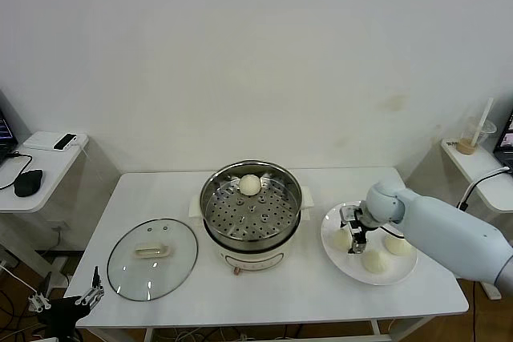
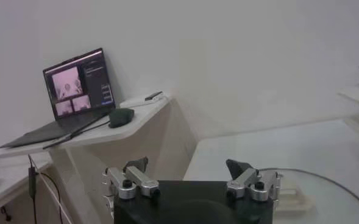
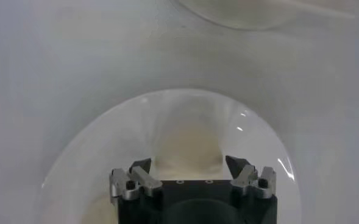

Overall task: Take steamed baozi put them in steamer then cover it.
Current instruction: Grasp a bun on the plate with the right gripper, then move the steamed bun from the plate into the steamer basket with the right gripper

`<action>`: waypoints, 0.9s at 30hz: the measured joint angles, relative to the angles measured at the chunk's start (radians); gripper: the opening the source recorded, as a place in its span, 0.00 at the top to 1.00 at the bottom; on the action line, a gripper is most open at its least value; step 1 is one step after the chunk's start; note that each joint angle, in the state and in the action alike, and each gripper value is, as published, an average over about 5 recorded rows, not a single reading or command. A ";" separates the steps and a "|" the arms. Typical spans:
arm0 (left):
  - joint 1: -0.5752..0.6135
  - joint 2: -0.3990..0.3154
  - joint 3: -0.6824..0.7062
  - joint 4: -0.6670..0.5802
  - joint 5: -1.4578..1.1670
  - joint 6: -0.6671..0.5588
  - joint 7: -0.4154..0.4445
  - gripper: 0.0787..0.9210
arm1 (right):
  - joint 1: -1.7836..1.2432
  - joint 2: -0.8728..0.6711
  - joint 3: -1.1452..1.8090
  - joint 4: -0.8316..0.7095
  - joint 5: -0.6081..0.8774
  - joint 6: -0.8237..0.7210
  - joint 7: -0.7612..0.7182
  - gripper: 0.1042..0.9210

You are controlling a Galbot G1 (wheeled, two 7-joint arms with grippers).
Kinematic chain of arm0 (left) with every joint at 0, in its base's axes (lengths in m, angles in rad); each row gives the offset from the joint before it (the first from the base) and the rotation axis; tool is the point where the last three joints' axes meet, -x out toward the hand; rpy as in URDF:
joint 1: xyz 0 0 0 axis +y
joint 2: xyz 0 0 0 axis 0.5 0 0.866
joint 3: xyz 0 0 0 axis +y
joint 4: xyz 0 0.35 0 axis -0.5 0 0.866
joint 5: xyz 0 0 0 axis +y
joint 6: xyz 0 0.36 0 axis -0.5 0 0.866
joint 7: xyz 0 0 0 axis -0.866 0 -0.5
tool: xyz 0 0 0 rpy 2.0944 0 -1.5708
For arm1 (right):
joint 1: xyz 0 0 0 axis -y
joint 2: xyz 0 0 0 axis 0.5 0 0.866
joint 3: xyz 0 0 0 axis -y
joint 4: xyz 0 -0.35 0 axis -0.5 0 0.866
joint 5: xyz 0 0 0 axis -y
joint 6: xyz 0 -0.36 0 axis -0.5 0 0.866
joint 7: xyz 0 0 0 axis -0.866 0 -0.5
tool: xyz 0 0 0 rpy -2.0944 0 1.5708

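The steel steamer (image 1: 210, 198) stands mid-table with one off-white baozi (image 1: 250, 185) on its perforated tray. Three more baozi lie on a white plate (image 1: 341, 262) at the right: one near the steamer (image 1: 342, 239), one at the front (image 1: 374, 261) and one at the far right (image 1: 397, 244). My right gripper (image 1: 355, 231) is low over the plate, open. In the right wrist view its jaws (image 3: 189, 164) stand on either side of a baozi (image 3: 188, 141). The glass cover (image 1: 152, 258) lies flat on the table at the left. My left gripper (image 1: 68, 306) is parked off the table's front left corner, open and empty (image 2: 188, 165).
A side table at the left holds a laptop (image 2: 75, 85) and a mouse (image 1: 29, 183). A shelf at the right carries a cup with a straw (image 1: 474, 138). The cover's rim (image 2: 334, 182) shows near the left gripper. A cable (image 1: 481, 183) runs by the right arm.
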 measured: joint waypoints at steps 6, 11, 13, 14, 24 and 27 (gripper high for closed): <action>-0.001 0.000 0.001 0.000 0.001 0.000 0.000 0.12 | -0.002 0.001 0.007 -0.002 -0.004 -0.002 -0.005 0.35; 0.001 0.000 0.000 -0.004 0.001 0.000 0.000 0.12 | 0.007 -0.008 0.011 0.004 -0.004 -0.002 -0.014 0.43; 0.002 0.000 0.000 -0.006 0.001 0.000 0.000 0.12 | 0.013 -0.014 0.012 0.010 -0.001 -0.003 -0.019 0.44; 0.002 0.000 0.000 -0.007 0.001 0.000 0.000 0.12 | 0.018 -0.018 0.011 0.013 0.001 -0.004 -0.022 0.44; 0.005 0.012 -0.001 -0.024 -0.001 0.003 0.000 0.12 | 0.142 -0.082 -0.026 0.071 0.057 -0.016 -0.049 0.42; 0.004 0.015 0.001 -0.028 -0.002 0.003 0.000 0.12 | 0.210 -0.098 -0.049 0.095 0.095 -0.025 -0.051 0.42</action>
